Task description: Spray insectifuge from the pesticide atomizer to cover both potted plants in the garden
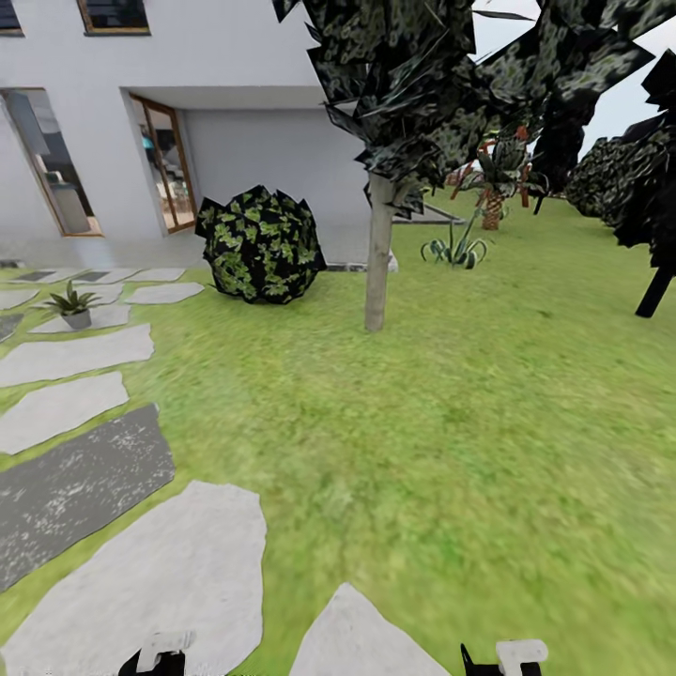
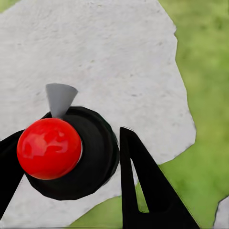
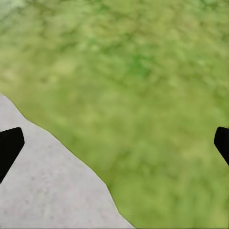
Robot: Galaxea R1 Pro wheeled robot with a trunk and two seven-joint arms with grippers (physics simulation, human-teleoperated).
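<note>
The pesticide atomizer [image 2: 49, 149] has a glossy red ball top, a round black body and a small grey nozzle. It sits between the black fingers of my left gripper [image 2: 70, 138], which is shut on it above a pale stepping stone [image 2: 109, 52]. My right gripper [image 3: 114, 143] hangs open over grass and a stone edge, its fingertips far apart and nothing between them. One potted plant [image 1: 73, 306], a small green rosette in a grey pot, stands on a stone at the far left of the garden. Bits of both grippers peek in at the head view's lower edge.
Grey and pale stepping stones [image 1: 80, 488] run along the left. A round leafy shrub [image 1: 260, 244] and a tree trunk [image 1: 377, 253] stand ahead, with a striped spiky plant [image 1: 455, 250] and a palm-like plant [image 1: 492, 192] behind. A white house [image 1: 235, 113] lies beyond; lawn [image 1: 469, 422] spreads right.
</note>
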